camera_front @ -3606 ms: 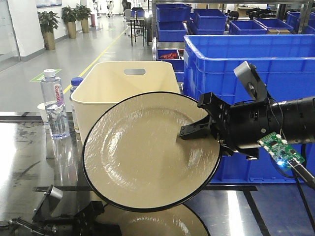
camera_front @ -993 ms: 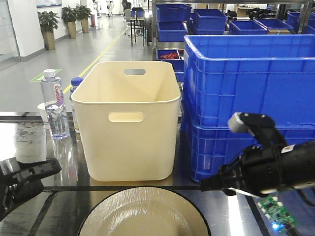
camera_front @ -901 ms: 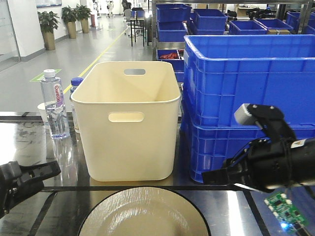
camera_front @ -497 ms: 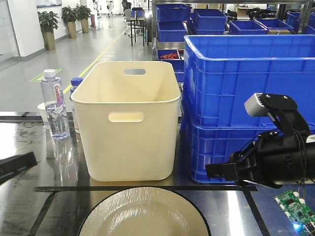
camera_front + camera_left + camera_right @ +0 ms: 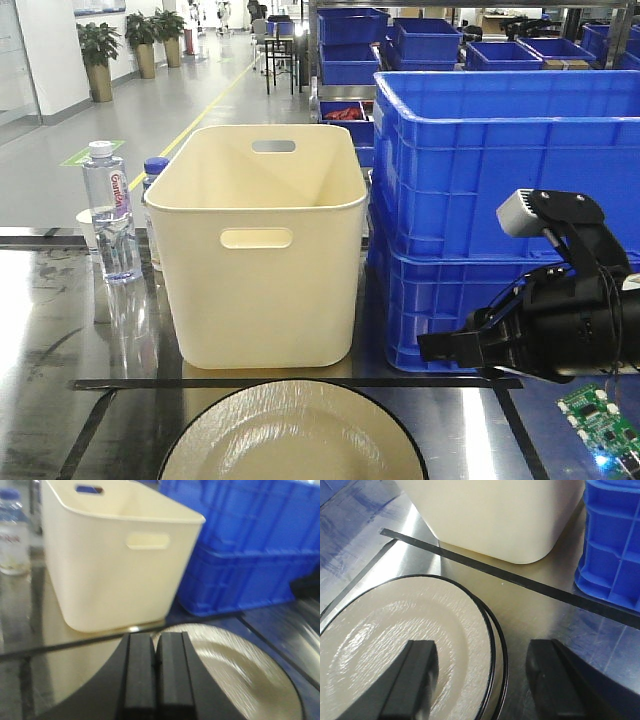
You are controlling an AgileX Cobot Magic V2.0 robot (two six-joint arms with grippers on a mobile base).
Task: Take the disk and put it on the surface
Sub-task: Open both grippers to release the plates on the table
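Right gripper: your right gripper hung with its jaws spread wide and held nothing, one dark finger above the disk and the other finger over bare steel beside it; in the front view it hovered in front of the blue crates.
Left gripper: your left gripper had its two black pads pressed together, with nothing between them.
Disk: your disk lay flat at the near edge, apart from both grippers; the right wrist camera showed it resting on a second black-rimmed plate whose edge peeked out beneath.
Surface: your surface was a mirror-bright tabletop, crossed by a black tape line running just past the disk.
Bin: a cream plastic bin stood beyond the tape, upright, with handle slots.
Crates: stacked blue crates stood just beside the bin on its right.
Bottle: a clear water bottle stood left of the bin.
Room: you worked in a warehouse hall, with a polished aisle, potted plants and more blue crates on racks behind.
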